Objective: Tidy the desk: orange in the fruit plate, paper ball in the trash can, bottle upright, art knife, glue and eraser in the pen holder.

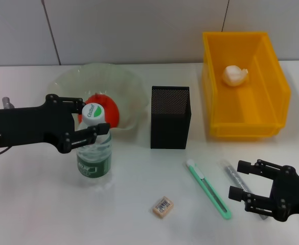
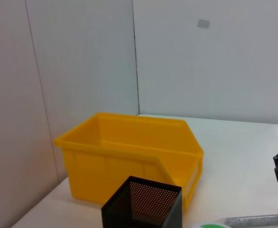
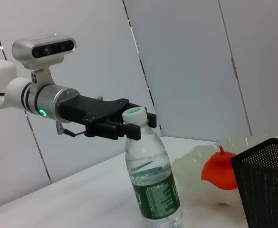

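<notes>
The clear bottle (image 1: 94, 153) with a green label stands upright on the desk, left of centre. My left gripper (image 1: 94, 117) is shut on its neck just under the cap, also seen in the right wrist view as left gripper (image 3: 129, 122) on bottle (image 3: 152, 185). The orange (image 1: 108, 109) lies in the pale fruit plate (image 1: 123, 87). The paper ball (image 1: 235, 75) sits in the yellow trash can (image 1: 272, 76). The black mesh pen holder (image 1: 170, 116) stands mid-desk. My right gripper (image 1: 235, 179) hovers open over the silver glue (image 1: 230, 171). The green art knife (image 1: 208, 189) and the eraser (image 1: 162, 206) lie on the desk.
The pen holder (image 2: 143, 204) stands directly in front of the yellow trash can (image 2: 129, 156) in the left wrist view. A white wall runs behind the desk. The fruit plate (image 3: 200, 159) with the orange (image 3: 219, 171) is right behind the bottle.
</notes>
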Motion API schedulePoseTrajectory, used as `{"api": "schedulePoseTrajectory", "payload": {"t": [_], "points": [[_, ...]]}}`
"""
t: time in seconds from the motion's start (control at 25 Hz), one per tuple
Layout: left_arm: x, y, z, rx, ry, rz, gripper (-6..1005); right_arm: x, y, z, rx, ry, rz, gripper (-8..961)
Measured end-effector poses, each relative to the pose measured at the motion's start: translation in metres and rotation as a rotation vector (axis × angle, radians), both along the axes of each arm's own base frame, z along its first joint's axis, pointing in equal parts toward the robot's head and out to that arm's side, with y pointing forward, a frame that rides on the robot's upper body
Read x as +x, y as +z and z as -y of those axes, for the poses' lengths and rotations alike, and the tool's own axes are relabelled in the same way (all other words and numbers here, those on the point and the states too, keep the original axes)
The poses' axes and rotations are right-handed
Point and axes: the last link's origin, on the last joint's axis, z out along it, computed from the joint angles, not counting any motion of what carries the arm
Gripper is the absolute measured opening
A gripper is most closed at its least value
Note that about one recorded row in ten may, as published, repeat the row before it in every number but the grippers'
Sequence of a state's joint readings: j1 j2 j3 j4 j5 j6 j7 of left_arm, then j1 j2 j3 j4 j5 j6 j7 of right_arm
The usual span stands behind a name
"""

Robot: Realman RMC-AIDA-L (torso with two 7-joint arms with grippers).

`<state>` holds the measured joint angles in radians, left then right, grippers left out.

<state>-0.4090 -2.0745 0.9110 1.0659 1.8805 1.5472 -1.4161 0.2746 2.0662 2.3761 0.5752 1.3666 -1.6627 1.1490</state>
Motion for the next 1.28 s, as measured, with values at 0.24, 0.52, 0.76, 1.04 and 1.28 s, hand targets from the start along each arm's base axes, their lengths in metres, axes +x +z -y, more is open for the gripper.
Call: {"api": "schedulePoseTrajectory", "payload": {"t": [0.24,0.52,0.76,1.04,1.28], "points": [[-0.002,-0.004,-0.001,0.001,0.012,0.004,437,0.0,0.0,0.0,0.0,0.0,0.0,736],[0.001,-0.005,0.0,0.017,-0.009,0.038,438,0.001,-0.001,0.001,-0.009,0.0,0.007,736],[0.001,-0.002,0.0,0.029,-0.014,0.059,518,0.002,0.0,0.004,-0.009,-0.005,0.001,735],[0.007,0.01,0.001,0.067,-0.048,0.073,784,0.003,0.001,0.004,-0.009,-0.009,0.0,734],[0.02,0.017,0.032,0.064,-0.208,0.18,816,0.0,0.02,-0.004,-0.004,-0.041,-0.016,735]]}}
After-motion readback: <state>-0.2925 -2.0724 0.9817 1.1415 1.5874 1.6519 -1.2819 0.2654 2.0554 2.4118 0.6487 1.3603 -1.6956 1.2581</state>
